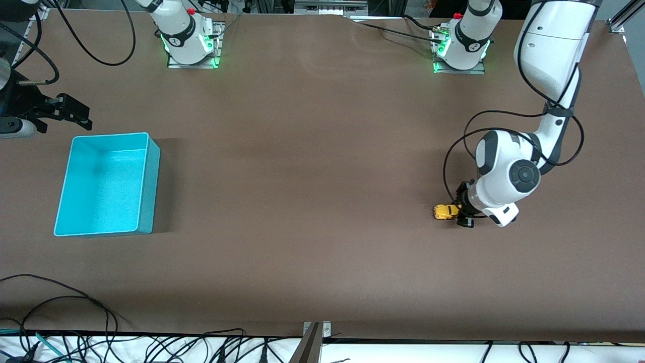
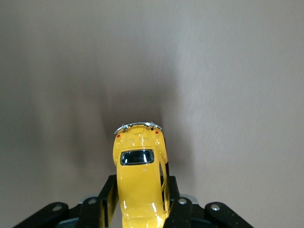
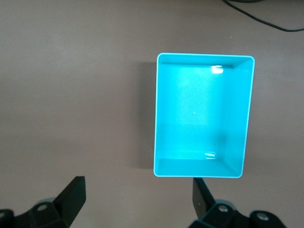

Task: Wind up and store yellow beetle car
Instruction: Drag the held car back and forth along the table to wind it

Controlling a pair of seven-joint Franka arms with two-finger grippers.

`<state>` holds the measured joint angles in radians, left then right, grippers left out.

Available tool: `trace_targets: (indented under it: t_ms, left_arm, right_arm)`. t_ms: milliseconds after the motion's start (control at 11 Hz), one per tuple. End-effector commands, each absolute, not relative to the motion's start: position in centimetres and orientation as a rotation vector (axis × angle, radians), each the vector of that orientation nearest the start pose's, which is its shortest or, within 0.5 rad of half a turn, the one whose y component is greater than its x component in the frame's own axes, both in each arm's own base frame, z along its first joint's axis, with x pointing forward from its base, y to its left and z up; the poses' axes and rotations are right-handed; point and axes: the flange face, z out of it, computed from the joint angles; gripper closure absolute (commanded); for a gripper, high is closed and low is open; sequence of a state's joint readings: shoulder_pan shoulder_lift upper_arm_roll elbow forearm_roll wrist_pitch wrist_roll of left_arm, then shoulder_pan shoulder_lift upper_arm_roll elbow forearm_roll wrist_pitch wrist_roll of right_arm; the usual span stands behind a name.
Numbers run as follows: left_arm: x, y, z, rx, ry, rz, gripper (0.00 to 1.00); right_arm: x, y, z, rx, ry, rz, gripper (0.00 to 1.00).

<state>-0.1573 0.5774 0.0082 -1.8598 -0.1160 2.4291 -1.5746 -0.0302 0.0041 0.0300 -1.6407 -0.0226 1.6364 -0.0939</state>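
The yellow beetle car (image 1: 444, 211) is on the brown table toward the left arm's end. My left gripper (image 1: 461, 212) is low at the table and shut on the car. In the left wrist view the car (image 2: 141, 175) sits between the two black fingers (image 2: 108, 197), its chrome bumper pointing away from the wrist. The turquoise bin (image 1: 107, 184) stands empty toward the right arm's end; the right wrist view shows it (image 3: 202, 115) from above. My right gripper (image 1: 70, 113) is open and empty, up in the air beside the bin's edge nearest the robot bases; it waits.
Brown table (image 1: 312, 176) stretches between car and bin. Black cables (image 1: 60, 312) lie along the edge nearest the front camera. The arm bases (image 1: 189, 40) stand at the robots' edge of the table.
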Motion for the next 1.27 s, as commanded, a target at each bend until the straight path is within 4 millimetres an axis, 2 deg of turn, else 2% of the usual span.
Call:
trace_targets:
  t_ms: [0, 182, 364, 727, 818, 1182]
  left_arm:
    - [63.0, -11.2, 19.3, -2.256, -2.212, 0.144, 1.0]
    - [63.0, -11.0, 19.1, -2.262, -2.198, 0.141, 1.0]
    - [63.1, -9.7, 19.1, -2.257, -2.199, 0.134, 1.0]
    - [63.2, -6.4, 16.7, -2.261, -2.144, 0.124, 1.0]
    - [63.3, -4.8, 16.3, -2.262, -2.125, 0.099, 1.0]
    - [63.5, -1.4, 16.0, -2.298, -2.081, 0.085, 1.0]
  right_arm:
    - [56.1, -0.4, 60.2, -3.164, -0.143, 0.014, 0.0]
    - [56.1, -0.3, 60.1, -3.163, -0.148, 0.016, 0.0]
    - [56.1, -0.4, 60.1, -3.163, -0.145, 0.016, 0.0]
    - [56.1, -0.3, 60.1, -3.165, -0.153, 0.017, 0.0]
    - [56.1, -0.3, 60.1, -3.165, -0.153, 0.014, 0.0]
    - [56.1, -0.3, 60.1, -3.165, -0.153, 0.017, 0.0]
